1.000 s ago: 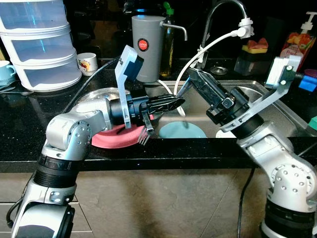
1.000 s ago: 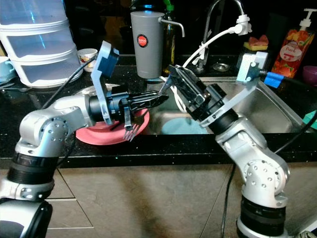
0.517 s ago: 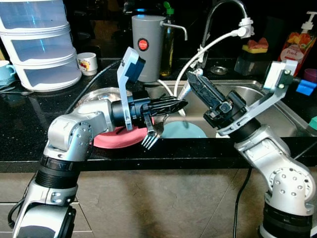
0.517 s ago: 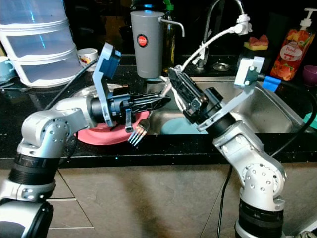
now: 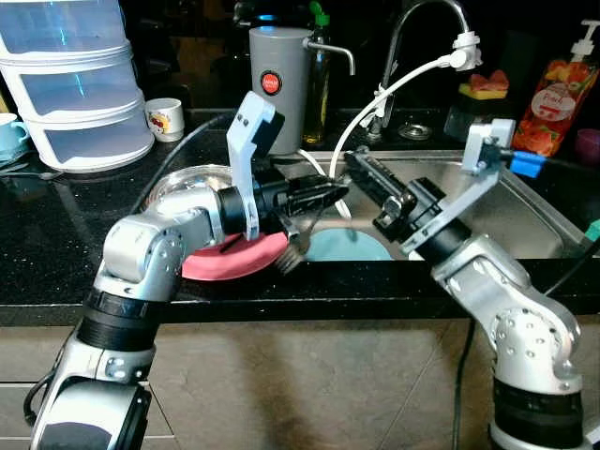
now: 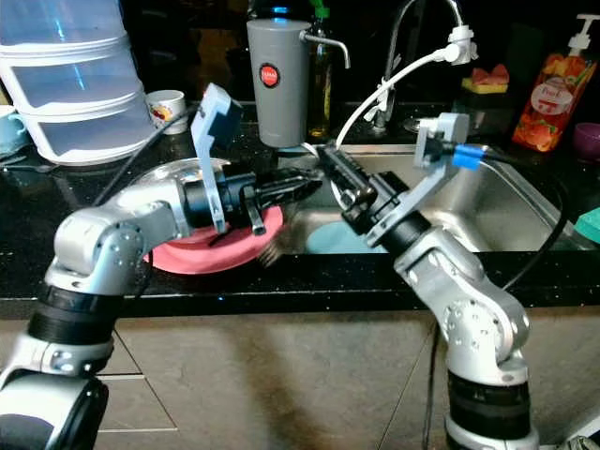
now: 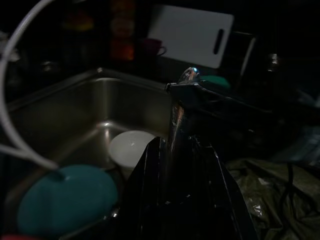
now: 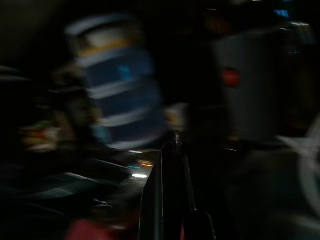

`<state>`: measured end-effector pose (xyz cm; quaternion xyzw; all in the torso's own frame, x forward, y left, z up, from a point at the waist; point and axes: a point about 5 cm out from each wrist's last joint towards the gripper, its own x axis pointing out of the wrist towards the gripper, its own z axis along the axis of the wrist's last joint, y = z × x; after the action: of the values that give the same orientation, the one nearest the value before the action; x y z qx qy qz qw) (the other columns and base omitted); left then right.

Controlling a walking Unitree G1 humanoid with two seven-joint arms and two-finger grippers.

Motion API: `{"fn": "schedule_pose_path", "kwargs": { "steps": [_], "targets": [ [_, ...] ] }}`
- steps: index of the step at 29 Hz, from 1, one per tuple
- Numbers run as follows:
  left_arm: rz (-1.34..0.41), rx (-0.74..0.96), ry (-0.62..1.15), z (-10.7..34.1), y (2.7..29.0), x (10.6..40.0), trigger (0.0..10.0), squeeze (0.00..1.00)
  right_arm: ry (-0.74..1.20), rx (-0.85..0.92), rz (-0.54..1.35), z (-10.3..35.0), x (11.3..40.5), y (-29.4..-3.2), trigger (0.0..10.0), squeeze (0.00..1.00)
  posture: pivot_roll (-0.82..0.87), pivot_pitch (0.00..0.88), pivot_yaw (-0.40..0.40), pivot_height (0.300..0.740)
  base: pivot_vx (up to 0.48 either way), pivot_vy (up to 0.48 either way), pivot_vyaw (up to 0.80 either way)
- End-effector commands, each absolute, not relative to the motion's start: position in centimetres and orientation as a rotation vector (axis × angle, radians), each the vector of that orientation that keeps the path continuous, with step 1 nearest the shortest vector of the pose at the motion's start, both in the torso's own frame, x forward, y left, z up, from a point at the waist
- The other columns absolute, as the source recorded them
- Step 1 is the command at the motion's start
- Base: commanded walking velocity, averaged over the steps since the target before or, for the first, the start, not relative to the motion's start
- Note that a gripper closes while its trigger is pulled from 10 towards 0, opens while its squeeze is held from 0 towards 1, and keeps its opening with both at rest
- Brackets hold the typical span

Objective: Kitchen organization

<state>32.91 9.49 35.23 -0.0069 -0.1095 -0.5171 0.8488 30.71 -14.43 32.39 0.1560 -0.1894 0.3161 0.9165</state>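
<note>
The left gripper [image 5: 328, 192] hangs over the near left corner of the sink [image 5: 525, 202], its black fingers pressed together on the handle of a fork [image 5: 292, 255]. The fork slants down and toward the near counter edge, its tines blurred, just right of the pink plate [image 5: 234, 258]. In the left wrist view the shiny handle [image 7: 176, 125] runs up between the closed fingers. The right gripper [image 5: 361, 171] points left and away, its tips close to the left gripper's tips; its fingers look closed on the upper end of the shiny handle, though the right wrist view is too dark and smeared to be sure. Below both, a teal plate [image 5: 349, 247] lies in the sink basin. Behind the pink plate sits a metal bowl [image 5: 192, 180]. Farther back stand a grey jug [image 5: 279, 75], a faucet [image 5: 422, 28] with a white hose, and, far left, a stack of clear drawers [image 5: 70, 80].
</note>
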Motion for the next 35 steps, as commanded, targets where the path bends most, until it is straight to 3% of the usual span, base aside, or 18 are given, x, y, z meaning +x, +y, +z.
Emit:
{"fn": "schedule_pose_path", "kwargs": {
  "steps": [1, 2, 5, 17, 18, 19, 20, 24, 25, 27, 28, 35],
  "targets": [
    [-1.083, -0.015, -0.198, 35.1, 9.7, 32.7, 10.0, 0.00, -0.398, 0.246, 0.542, 32.3, 31.9, -14.9, 10.0, 0.00, 0.06, 0.138, -0.029, 0.740, 0.000, 0.000, 0.00],
    [-1.071, -0.023, -0.178, 35.0, 9.9, 32.6, 10.0, 0.00, -0.396, 0.169, 0.435, 31.8, 33.3, -15.4, 10.0, 0.00, 0.06, 0.141, -0.028, 0.740, 0.000, 0.000, 0.00],
    [-1.021, -0.035, -0.147, 34.8, 10.3, 33.0, 10.0, 0.00, -0.391, 0.105, 0.367, 31.3, 34.5, -15.5, 10.0, 0.00, 0.07, 0.139, -0.031, 0.740, 0.000, 0.000, 0.00],
    [-0.826, -0.038, -0.046, 33.4, 10.4, 34.6, 10.0, 0.00, -0.447, 0.023, 0.162, 29.9, 37.4, -15.3, 10.0, 0.00, 0.08, 0.135, -0.035, 0.740, 0.000, 0.000, 0.00],
    [-0.783, -0.028, -0.035, 33.4, 10.3, 34.7, 10.0, 0.00, -0.440, 0.003, 0.157, 29.2, 37.7, -15.1, 10.0, 0.54, 0.08, 0.134, -0.037, 0.740, 0.000, 0.000, 0.00],
    [-0.783, -0.028, -0.035, 33.4, 10.3, 34.7, 10.0, 0.00, -0.440, 0.003, 0.157, 29.2, 37.7, -15.1, 10.0, 0.54, 0.08, 0.134, -0.037, 0.740, 0.000, 0.000, 0.00],
    [-0.746, -0.014, -0.043, 33.4, 10.3, 34.7, 10.0, 0.00, -0.432, -0.003, 0.161, 28.8, 37.8, -15.0, 10.0, 1.00, 0.08, 0.134, -0.037, 0.740, 0.000, 0.000, 0.00],
    [-0.721, -0.006, -0.054, 33.5, 10.0, 34.6, 10.0, 0.00, -0.433, -0.013, 0.173, 28.0, 37.8, -14.7, 10.0, 1.00, 0.08, 0.133, -0.038, 0.740, 0.000, 0.000, 0.00],
    [-0.721, -0.014, -0.054, 33.6, 10.1, 34.6, 10.0, 0.00, -0.444, -0.011, 0.177, 28.0, 37.7, -14.6, 10.0, 0.17, 0.08, 0.132, -0.040, 0.740, 0.000, 0.000, 0.00],
    [-0.719, -0.017, -0.054, 33.6, 10.1, 34.6, 10.0, 0.00, -0.451, -0.010, 0.179, 28.1, 37.6, -14.5, 10.0, 0.17, 0.08, 0.132, -0.040, 0.740, 0.000, 0.000, 0.00],
    [-0.719, -0.021, -0.058, 33.6, 10.2, 34.7, 10.0, 0.00, -0.465, -0.009, 0.179, 28.2, 37.4, -14.5, 10.0, 0.00, 0.08, 0.132, -0.040, 0.740, 0.000, 0.000, 0.00],
    [-0.716, 0.022, -0.085, 33.9, 10.7, 34.5, 10.0, 0.00, -0.559, 0.002, 0.177, 29.9, 35.9, -14.7, 10.0, 0.00, 0.08, 0.129, -0.040, 0.740, 0.000, 0.000, 0.00]
  ]
}}
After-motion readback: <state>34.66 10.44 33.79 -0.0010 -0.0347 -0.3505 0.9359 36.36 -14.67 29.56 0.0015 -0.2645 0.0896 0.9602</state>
